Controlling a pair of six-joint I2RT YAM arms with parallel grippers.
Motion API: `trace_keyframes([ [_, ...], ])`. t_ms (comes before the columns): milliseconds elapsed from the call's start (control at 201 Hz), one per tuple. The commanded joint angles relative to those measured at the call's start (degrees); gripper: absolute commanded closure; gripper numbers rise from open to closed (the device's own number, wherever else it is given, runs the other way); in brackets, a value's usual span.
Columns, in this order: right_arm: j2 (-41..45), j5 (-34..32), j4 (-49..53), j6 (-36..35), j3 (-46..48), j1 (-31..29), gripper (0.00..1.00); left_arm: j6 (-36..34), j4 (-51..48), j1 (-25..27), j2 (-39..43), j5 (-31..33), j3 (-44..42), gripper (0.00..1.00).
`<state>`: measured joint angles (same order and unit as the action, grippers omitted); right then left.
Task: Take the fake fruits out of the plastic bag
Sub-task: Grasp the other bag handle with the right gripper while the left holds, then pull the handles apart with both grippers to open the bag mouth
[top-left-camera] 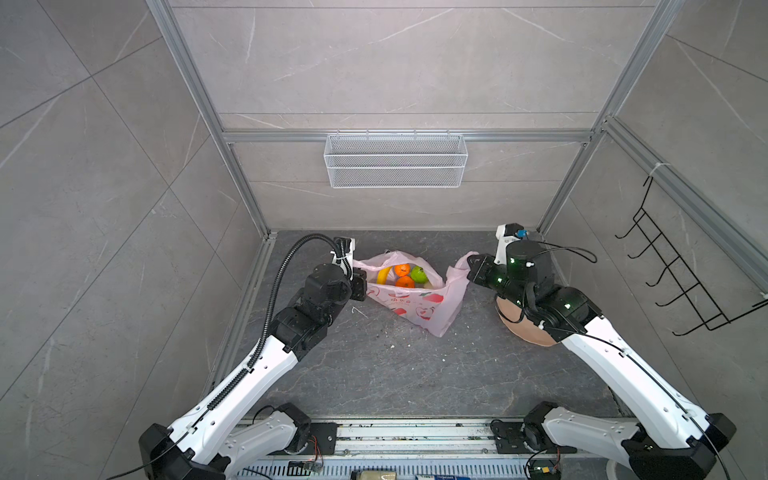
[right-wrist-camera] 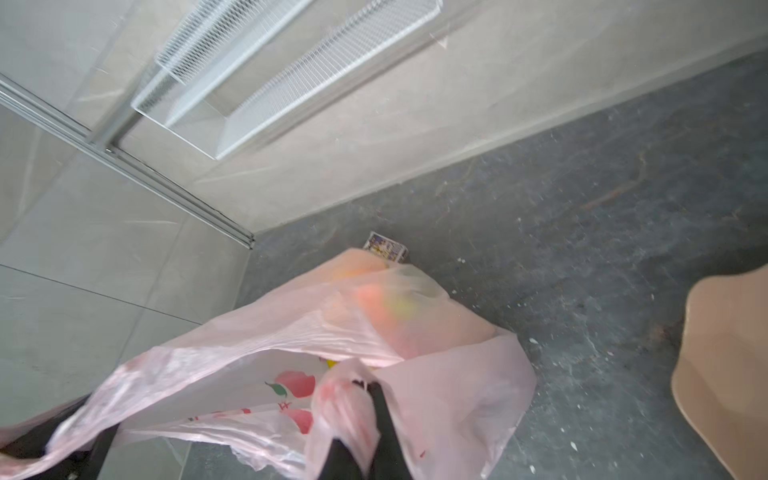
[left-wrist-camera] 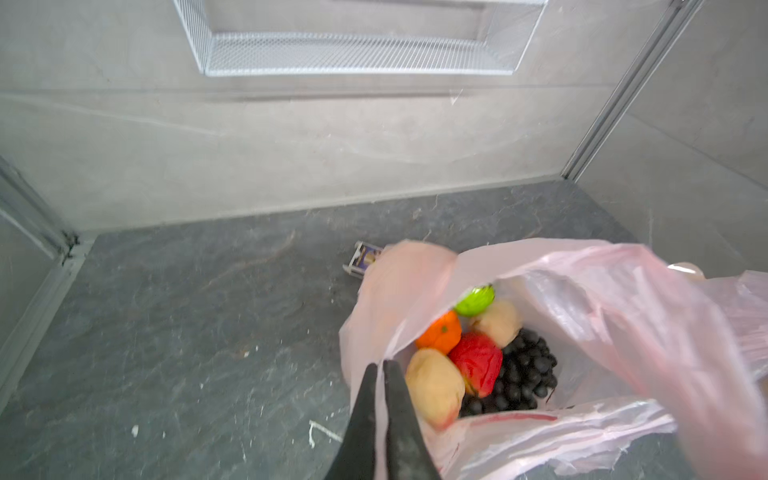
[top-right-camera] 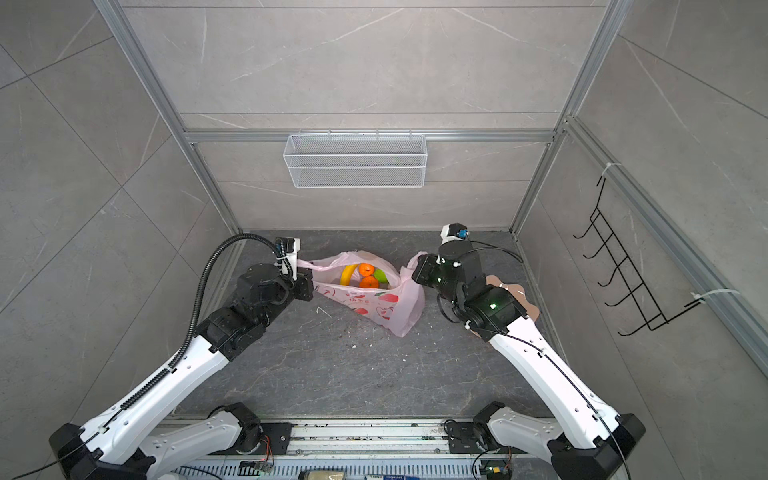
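Observation:
The pink plastic bag [top-left-camera: 419,309] [top-right-camera: 374,305] lies on the dark floor, its mouth stretched wide between my two grippers. My left gripper [top-left-camera: 357,268] [left-wrist-camera: 382,366] is shut on the bag's left rim, with film pinched between the fingers. The right gripper [top-left-camera: 470,262] [right-wrist-camera: 365,384] is shut on the right handle. The fake fruits sit inside the bag: a banana [top-left-camera: 384,274], two oranges [top-left-camera: 401,270], a green one [left-wrist-camera: 476,300], a red one [left-wrist-camera: 478,363], two beige ones [left-wrist-camera: 436,384] and dark grapes [left-wrist-camera: 523,374].
A peach scalloped plate [top-left-camera: 515,328] [right-wrist-camera: 727,374] lies under my right arm. A small printed box [left-wrist-camera: 363,257] stands behind the bag. A white mesh basket [top-left-camera: 395,160] hangs on the back wall and a black hook rack [top-left-camera: 681,266] on the right wall.

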<state>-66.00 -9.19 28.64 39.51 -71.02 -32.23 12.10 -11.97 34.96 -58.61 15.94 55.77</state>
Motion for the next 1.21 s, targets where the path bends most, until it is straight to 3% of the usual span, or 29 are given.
trace_keyframes([
  [0, -1.6, -0.6, 1.3, 2.7, 3.0, 0.0, 1.00, 5.9, 2.1, -0.9, 1.3, -3.0, -3.9, 1.00],
  [169, -0.9, -7.3, 5.1, 3.7, 3.6, 0.0, 1.00, 9.8, 1.7, -2.5, 0.2, -3.7, -6.6, 1.00],
  [368, -1.3, -16.2, 9.9, 8.0, 8.9, 1.4, 1.00, 17.3, -2.5, -13.1, -8.9, -10.2, -4.1, 1.00],
  [493, -1.2, -14.3, 8.4, 9.1, 12.5, 2.1, 1.00, 20.2, -2.1, -17.1, -13.1, -16.5, -3.5, 1.00],
  [617, -1.2, -8.6, 4.2, 7.3, 14.3, 2.1, 1.00, 18.6, -5.5, -16.4, -15.6, -21.1, -0.4, 0.86],
  [767, -2.7, -5.4, 3.1, 5.5, 13.7, 2.0, 1.00, 16.8, -14.8, -14.1, -11.4, -13.8, 2.0, 0.50],
  [886, -2.9, -4.3, 1.9, 4.1, 13.5, 2.0, 1.00, 15.5, -24.2, -10.3, -6.5, -4.8, 6.4, 0.31],
  [1036, -3.1, -3.8, 0.8, 2.9, 12.6, 2.0, 1.00, 14.4, -33.9, -5.8, -4.4, 2.0, 14.5, 0.27],
  [1205, -3.9, -4.0, 0.6, 2.5, 11.7, 1.9, 1.00, 13.5, -40.2, 5.5, -8.5, 10.2, 26.6, 0.31],
])
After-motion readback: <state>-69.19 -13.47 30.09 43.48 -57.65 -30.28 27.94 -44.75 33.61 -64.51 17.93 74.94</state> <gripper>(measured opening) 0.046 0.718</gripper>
